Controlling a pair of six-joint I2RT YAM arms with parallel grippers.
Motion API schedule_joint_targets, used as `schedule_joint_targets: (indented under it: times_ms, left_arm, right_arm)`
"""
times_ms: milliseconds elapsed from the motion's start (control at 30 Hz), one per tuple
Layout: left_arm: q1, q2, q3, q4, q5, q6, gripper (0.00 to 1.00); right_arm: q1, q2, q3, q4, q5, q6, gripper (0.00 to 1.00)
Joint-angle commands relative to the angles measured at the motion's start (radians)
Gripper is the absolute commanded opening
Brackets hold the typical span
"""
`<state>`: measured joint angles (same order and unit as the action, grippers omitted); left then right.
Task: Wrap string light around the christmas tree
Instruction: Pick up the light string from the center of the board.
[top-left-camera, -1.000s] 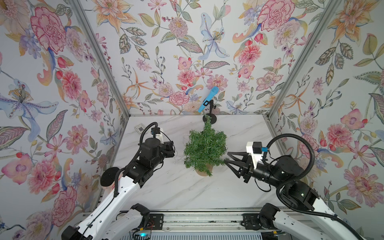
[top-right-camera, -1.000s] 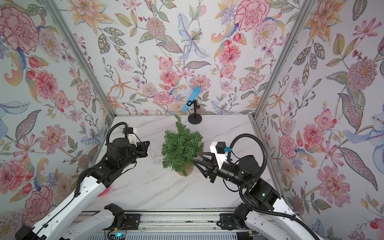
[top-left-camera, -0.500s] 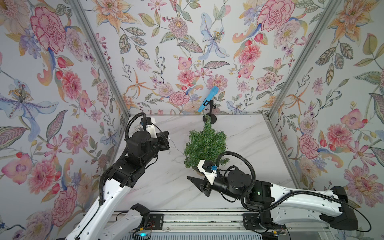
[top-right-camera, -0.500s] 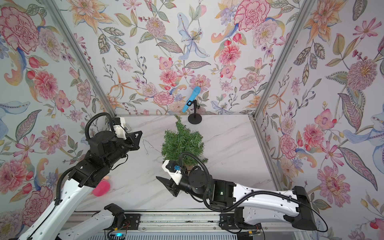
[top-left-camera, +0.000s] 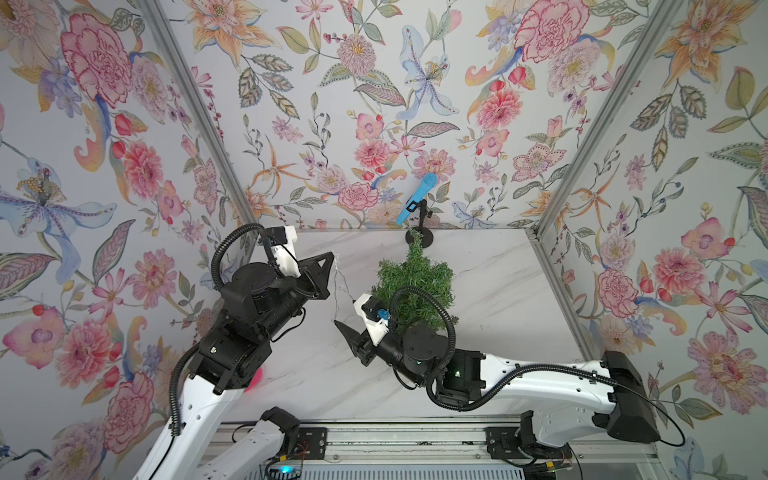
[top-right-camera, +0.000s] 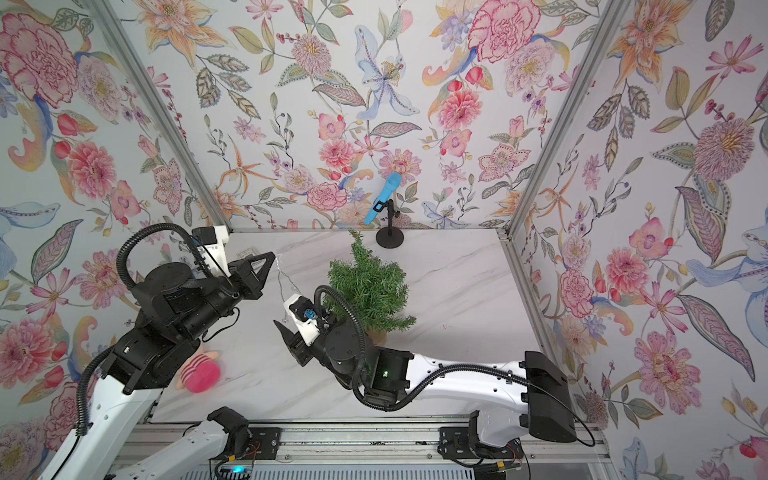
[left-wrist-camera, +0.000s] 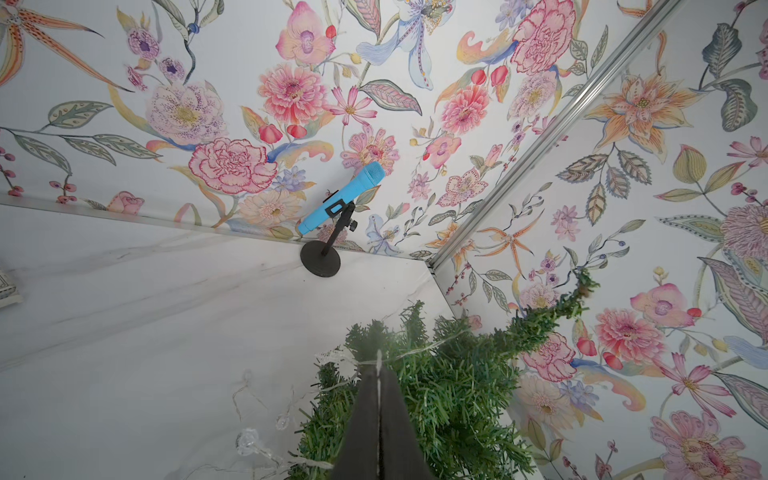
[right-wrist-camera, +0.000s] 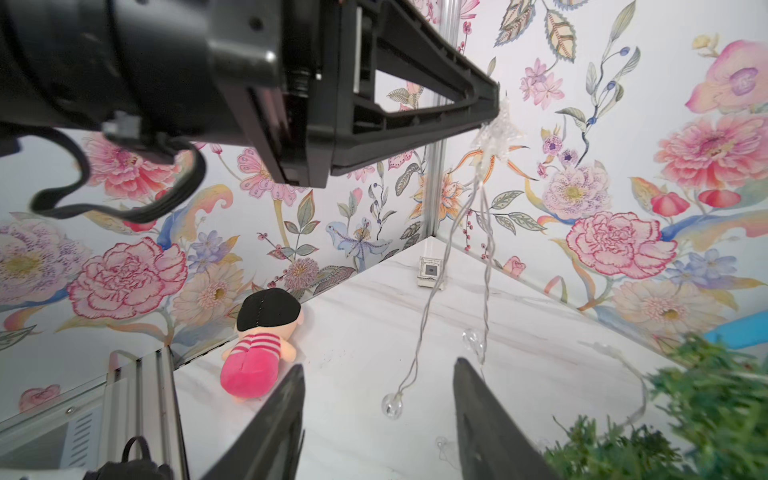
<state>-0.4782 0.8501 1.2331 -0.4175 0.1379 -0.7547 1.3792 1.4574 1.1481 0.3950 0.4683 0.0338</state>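
At the left, the left fingers (left-wrist-camera: 372, 380) are pressed together on the string light (right-wrist-camera: 494, 133), which is held up above the counter (top-left-camera: 519, 291) and hangs down in thin loops. Just right of the hanging strands, the right fingers (right-wrist-camera: 278, 424) are held apart and empty. Farther right, the christmas tree (top-left-camera: 415, 278) is stood upright on the counter, with a strand draped across its branches.
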Motion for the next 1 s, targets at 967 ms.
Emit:
schedule_joint_targets:
  times_ms: [967]
  left_arm:
    - [-0.007,-0.091,-0.050,0.080,0.017,-0.062,0.00]
  right_arm:
    - [-0.003,0.029,0.087,-0.038,0.097,-0.039,0.81]
